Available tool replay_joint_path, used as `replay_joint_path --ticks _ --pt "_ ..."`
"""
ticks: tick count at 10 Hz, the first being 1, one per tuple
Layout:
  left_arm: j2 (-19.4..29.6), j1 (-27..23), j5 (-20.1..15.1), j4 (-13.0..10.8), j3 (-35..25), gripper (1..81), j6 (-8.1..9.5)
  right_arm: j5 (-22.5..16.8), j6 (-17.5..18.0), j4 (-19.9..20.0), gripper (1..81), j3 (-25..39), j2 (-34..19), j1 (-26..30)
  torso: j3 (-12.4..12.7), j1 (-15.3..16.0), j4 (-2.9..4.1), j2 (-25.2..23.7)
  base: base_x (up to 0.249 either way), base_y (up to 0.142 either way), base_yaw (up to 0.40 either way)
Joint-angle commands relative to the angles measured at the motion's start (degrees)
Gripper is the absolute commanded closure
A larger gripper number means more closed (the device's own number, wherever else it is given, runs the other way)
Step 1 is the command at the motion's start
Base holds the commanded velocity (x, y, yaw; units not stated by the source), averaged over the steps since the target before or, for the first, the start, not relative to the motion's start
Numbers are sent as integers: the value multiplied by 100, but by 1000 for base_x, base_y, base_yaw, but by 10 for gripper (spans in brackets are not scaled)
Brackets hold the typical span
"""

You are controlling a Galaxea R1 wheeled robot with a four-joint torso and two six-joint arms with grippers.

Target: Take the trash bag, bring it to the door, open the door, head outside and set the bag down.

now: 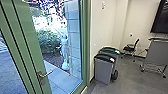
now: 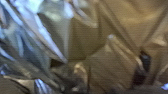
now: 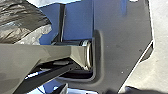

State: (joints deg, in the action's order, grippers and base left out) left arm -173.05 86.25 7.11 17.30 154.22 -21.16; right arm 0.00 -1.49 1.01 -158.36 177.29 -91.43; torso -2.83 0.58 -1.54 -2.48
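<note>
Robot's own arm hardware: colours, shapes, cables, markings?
Right wrist view: angular grey-beige bar, slimmer black bar alongside, dark cylinder ending in a bright metallic ring. Dark grey plate has a rounded, raised lip around its cutout. Can't make out cables or markings.

From high on the robot, we look forward and down in the head view, with the green-framed door near at eleven o'clock and the grey bins farther off at one. From the left wrist, we face the trash bag at very close range. From the right wrist, we look closely across the robot's dark plate; both wrist views share the bag's plastic.
</note>
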Motion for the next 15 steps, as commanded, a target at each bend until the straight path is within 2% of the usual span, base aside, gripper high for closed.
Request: replay_joint_path --ticks 1,7,15 --pt "-2 -279 -324 -69 -24 811 -28 -352 -36 -66 10 34 81 190 0 0 0 0 154 75 0" --pt "-2 -279 -324 -69 -24 811 -28 -352 -36 -66 10 34 81 182 -2 0 0 0 149 75 0" --pt "-2 -279 -324 -69 -24 811 -28 -352 -36 -66 10 51 90 182 0 0 0 0 131 0 0"
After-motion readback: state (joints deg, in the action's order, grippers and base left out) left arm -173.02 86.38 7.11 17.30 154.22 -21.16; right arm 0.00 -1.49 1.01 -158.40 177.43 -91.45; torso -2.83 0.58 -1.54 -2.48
